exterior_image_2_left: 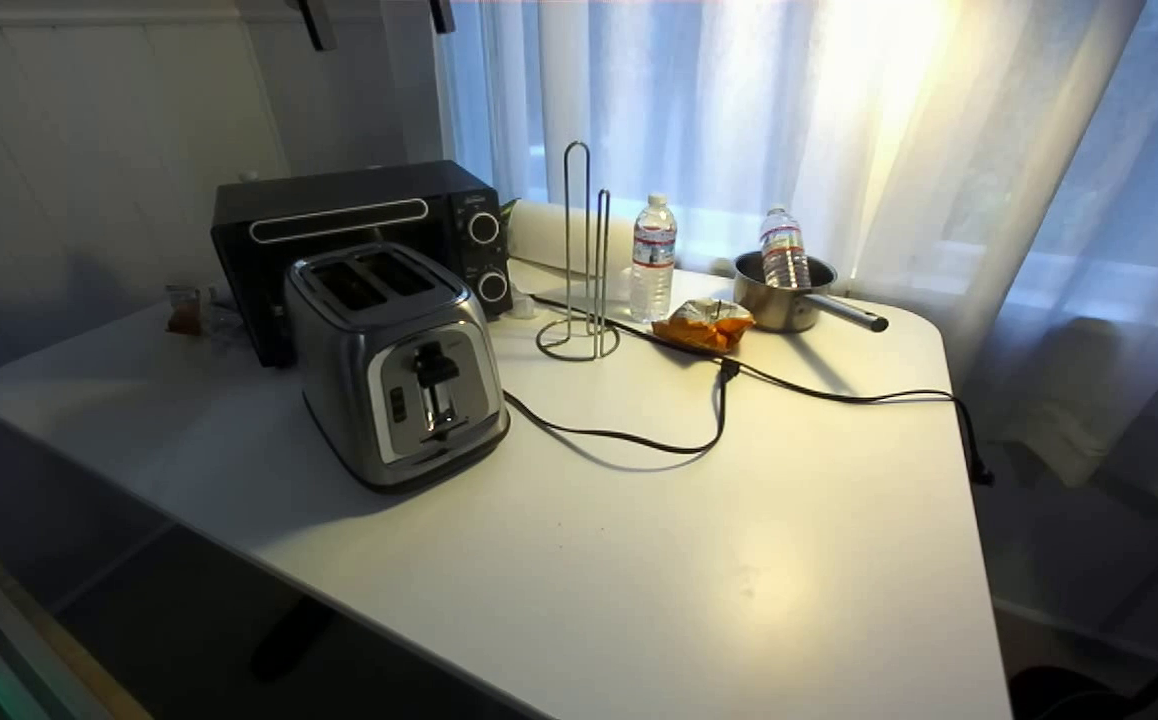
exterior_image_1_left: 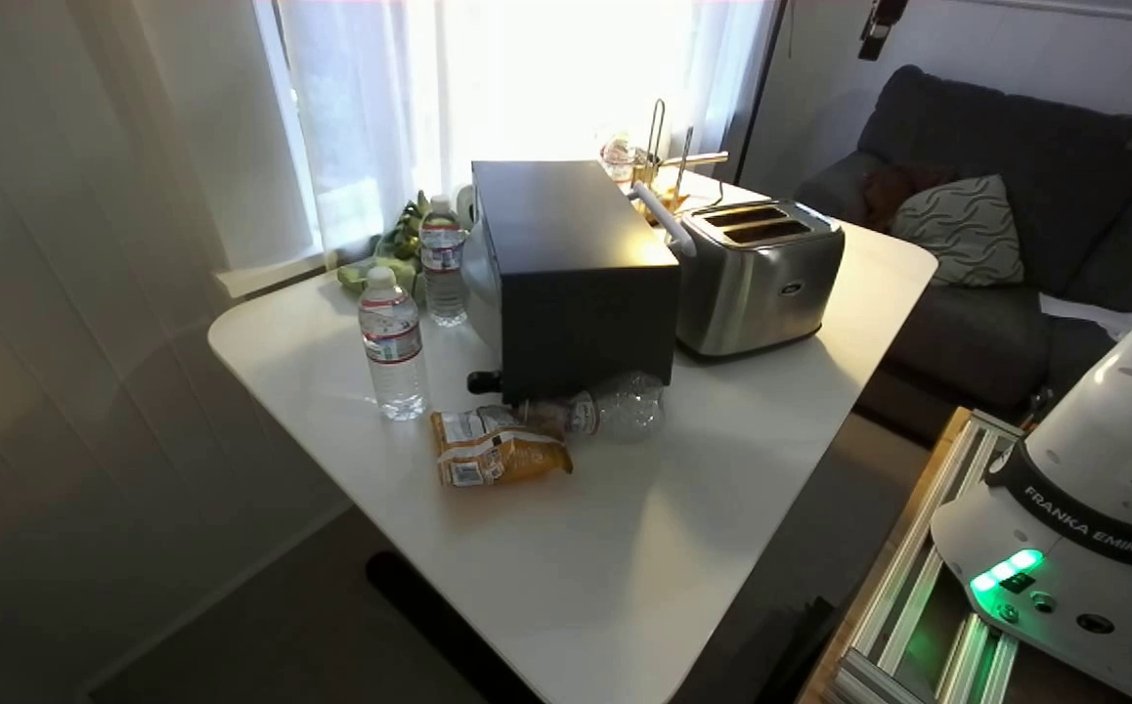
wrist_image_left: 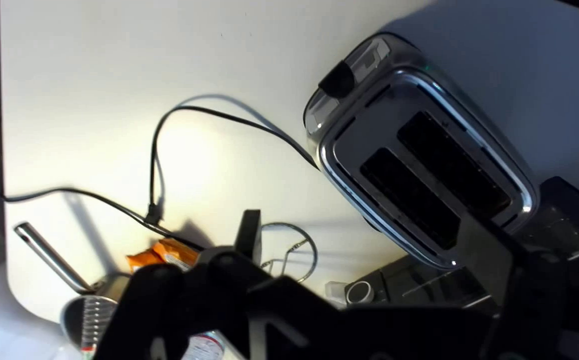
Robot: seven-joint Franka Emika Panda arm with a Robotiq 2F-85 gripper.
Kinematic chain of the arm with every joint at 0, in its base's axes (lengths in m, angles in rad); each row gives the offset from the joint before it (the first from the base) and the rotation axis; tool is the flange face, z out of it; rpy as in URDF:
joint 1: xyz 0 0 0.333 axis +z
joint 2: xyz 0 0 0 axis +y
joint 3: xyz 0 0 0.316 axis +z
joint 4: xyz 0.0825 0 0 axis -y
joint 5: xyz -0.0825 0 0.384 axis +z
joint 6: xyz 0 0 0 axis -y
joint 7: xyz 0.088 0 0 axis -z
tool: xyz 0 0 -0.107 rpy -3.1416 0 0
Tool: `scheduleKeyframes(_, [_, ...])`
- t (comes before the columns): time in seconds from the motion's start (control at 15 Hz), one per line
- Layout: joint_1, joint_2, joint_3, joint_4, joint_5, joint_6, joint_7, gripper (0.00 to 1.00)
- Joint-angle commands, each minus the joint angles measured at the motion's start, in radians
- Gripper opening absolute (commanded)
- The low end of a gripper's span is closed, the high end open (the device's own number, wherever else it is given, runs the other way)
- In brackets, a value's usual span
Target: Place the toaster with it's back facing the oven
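The silver two-slot toaster (exterior_image_1_left: 766, 293) stands upright beside the black oven (exterior_image_1_left: 586, 323) on the white table. In an exterior view the toaster's lever end (exterior_image_2_left: 436, 395) points away from the oven (exterior_image_2_left: 339, 195). Its opposite end is at the oven's front door; I cannot tell whether they touch. My gripper (exterior_image_2_left: 377, 18) hangs high above, with only its fingertips in view. In the wrist view the gripper (wrist_image_left: 367, 242) is open with wide-apart fingers and nothing between them. The toaster (wrist_image_left: 419, 155) lies below, one finger overlapping its oven-side end in the picture. The oven (wrist_image_left: 414, 282) is partly hidden by the gripper.
A wire stand (exterior_image_2_left: 589, 270) stands near the oven. A black cord (exterior_image_2_left: 629, 437) runs from the toaster across the table. A bottle (exterior_image_2_left: 653, 260), an orange bag (exterior_image_2_left: 709, 325) and a pot (exterior_image_2_left: 789, 305) are behind. Bottles (exterior_image_1_left: 395, 352) and a snack bag (exterior_image_1_left: 498, 450) lie around the oven.
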Motion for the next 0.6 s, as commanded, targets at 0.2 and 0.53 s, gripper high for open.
scheduleKeyframes(0.2, [-0.029,0.024,-0.065,0.136,-0.106,-0.254,0.204,1.0])
scheduleKeyframes(0.53, [0.0,0.006,-0.091,0.114,-0.095,-0.226,0.191,1.0])
